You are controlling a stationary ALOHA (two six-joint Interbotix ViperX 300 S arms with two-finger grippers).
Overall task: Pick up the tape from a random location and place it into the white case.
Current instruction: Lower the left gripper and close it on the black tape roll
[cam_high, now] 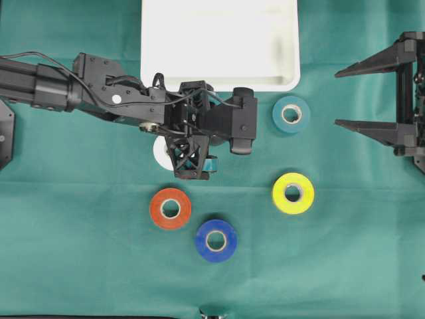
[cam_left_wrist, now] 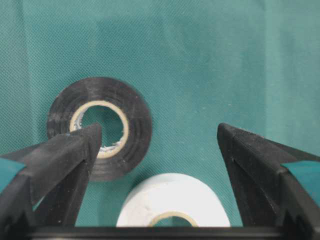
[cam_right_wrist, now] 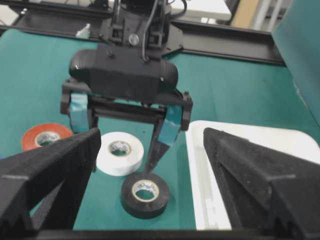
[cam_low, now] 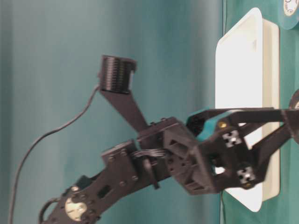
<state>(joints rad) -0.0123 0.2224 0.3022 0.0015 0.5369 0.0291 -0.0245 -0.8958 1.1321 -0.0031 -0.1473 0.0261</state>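
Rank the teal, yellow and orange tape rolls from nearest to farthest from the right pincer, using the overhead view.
Measured from the right pincer at the right edge:
1. Teal roll, just left of it, beside the white case.
2. Yellow roll, lower down, towards the middle.
3. Orange roll, far across on the left.

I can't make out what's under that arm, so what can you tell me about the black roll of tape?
The black roll of glossy tape lies flat on the green cloth, its pale core empty and facing up. It sits close beside the white roll, near the white tray's rim. The left gripper hangs open above it; nothing visibly touches it.
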